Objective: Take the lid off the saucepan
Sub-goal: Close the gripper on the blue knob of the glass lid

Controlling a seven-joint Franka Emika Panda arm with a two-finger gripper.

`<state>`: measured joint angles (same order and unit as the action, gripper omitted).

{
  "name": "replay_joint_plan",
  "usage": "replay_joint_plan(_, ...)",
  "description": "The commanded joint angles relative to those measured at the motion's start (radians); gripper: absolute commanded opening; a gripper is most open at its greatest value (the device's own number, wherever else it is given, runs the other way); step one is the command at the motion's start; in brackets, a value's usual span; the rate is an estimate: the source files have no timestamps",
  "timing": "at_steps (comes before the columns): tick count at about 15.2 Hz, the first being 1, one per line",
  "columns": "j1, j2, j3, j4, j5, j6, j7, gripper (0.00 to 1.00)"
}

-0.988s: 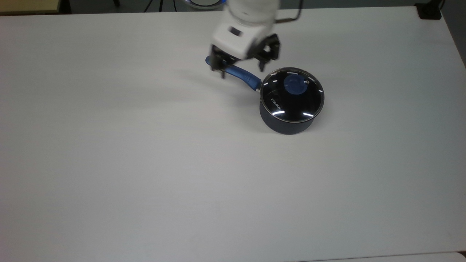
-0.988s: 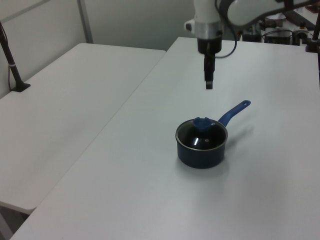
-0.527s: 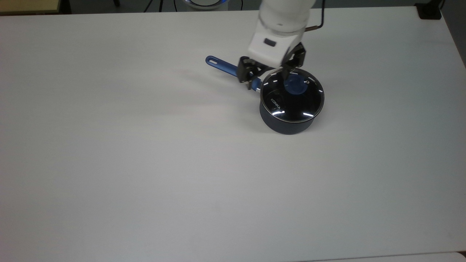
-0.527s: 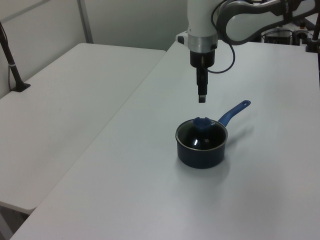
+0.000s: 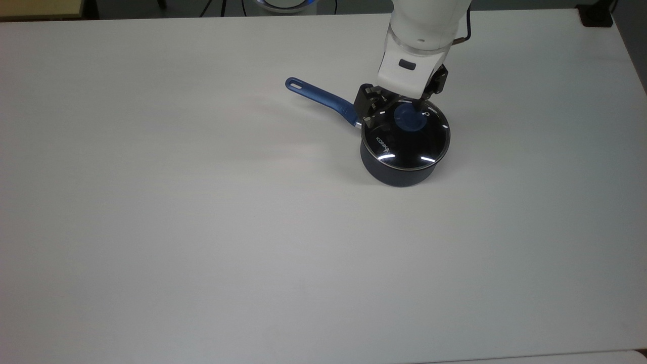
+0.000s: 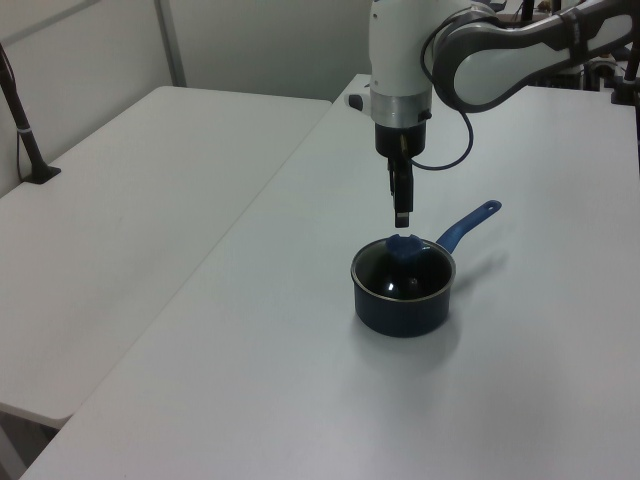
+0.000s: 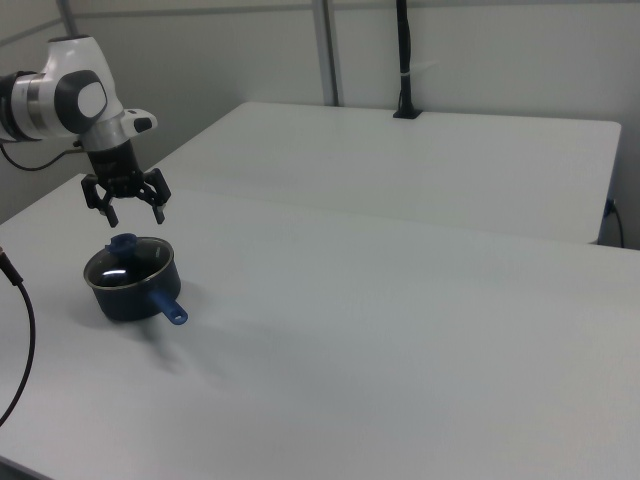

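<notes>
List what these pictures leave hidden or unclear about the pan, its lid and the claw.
- Saucepan contents: the top view shows just glare and darkness through the lid.
- Lid's far rim: covered by the claw and wrist in the top view.
- The open claw's spread: edge-on in the left view, so not readable there.
- Vent hole: too small to find in the left and right views.
- Arm base: cut off by the frame edges.

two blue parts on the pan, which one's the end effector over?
The round blue knob at the centre of the clear glass lid. The open end effector hangs above it; the long blue handle sticks out sideways, off to the top view's left.
</notes>
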<state>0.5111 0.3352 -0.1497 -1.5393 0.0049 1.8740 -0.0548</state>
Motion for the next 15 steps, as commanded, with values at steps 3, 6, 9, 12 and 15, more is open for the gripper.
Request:
replay_joint_plan(3, 0.015, 0.001, 0.001, 0.004, 0.020, 0.057, 0.111, 1.00)
replay_joint_plan(6, 0.017, 0.002, 0.028, 0.002, 0.010, 0.063, 0.110, 1.00)
replay_joint_plan(9, 0.020, 0.002, 0.028, -0.001, 0.009, 0.063, 0.066, 1.00)
replay_joint_plan(12, 0.021, 0.011, 0.036, -0.010, 0.007, 0.056, -0.040, 0.95)
replay_joint_plan(15, 0.023, 0.031, 0.036, -0.015, 0.004, 0.060, -0.051, 0.95)
